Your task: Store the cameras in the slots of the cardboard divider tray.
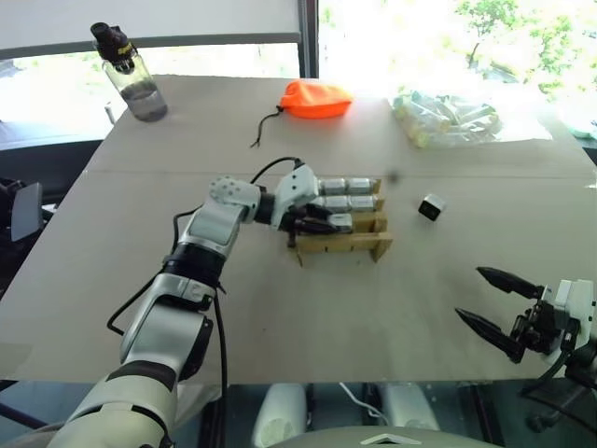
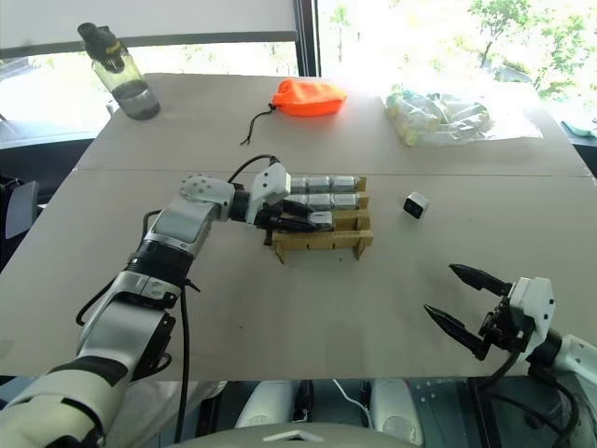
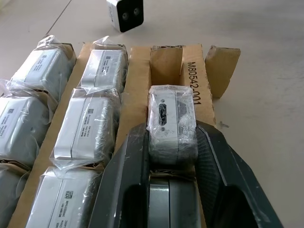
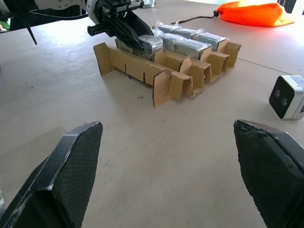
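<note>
The cardboard divider tray [image 1: 359, 245] sits mid-table, its two far rows filled with plastic-wrapped silver cameras [image 1: 347, 185]. My left gripper [image 1: 322, 224] reaches in from the tray's left side, shut on one wrapped camera [image 3: 170, 114], which sits low in the middle slot of the third row between the black fingers [image 3: 124, 180]. The nearest row's right slot stands empty. One loose camera [image 1: 431, 206] with a black two-lens face lies on the table to the right of the tray. My right gripper [image 1: 469, 293] hovers open near the table's front right, holding nothing.
An orange drawstring pouch [image 1: 315, 98] and a clear bag of pale pieces [image 1: 446, 117] lie at the far side. A water bottle [image 1: 131, 75] stands at the far left corner. The table's front edge [image 1: 308, 381] runs just below my right gripper.
</note>
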